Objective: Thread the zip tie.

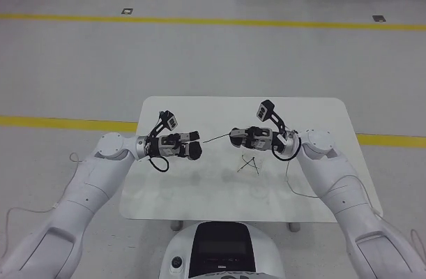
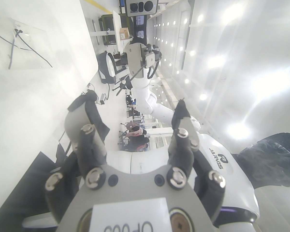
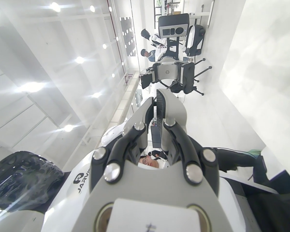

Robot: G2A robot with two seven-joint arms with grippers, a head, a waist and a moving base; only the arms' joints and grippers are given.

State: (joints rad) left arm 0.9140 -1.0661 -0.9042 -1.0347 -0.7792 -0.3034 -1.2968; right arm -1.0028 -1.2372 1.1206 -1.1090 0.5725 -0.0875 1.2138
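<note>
A thin black zip tie (image 1: 216, 139) sticks out sideways from my right gripper (image 1: 233, 137), which is shut on one end of it above the middle of the white table (image 1: 199, 195). Its free end points at my left gripper (image 1: 196, 149), which hangs open a short gap away with nothing between its fingers. In the left wrist view the open left gripper (image 2: 134, 101) faces the right gripper, and the tie (image 2: 136, 72) slants out from it. In the right wrist view the right gripper (image 3: 155, 100) has its fingers pressed together; the tie is hidden there.
Several loose black zip ties (image 1: 249, 164) lie crossed on the table below the right gripper, on what looks like a clear sheet (image 2: 26, 47). The table's far edge lies beyond the arms.
</note>
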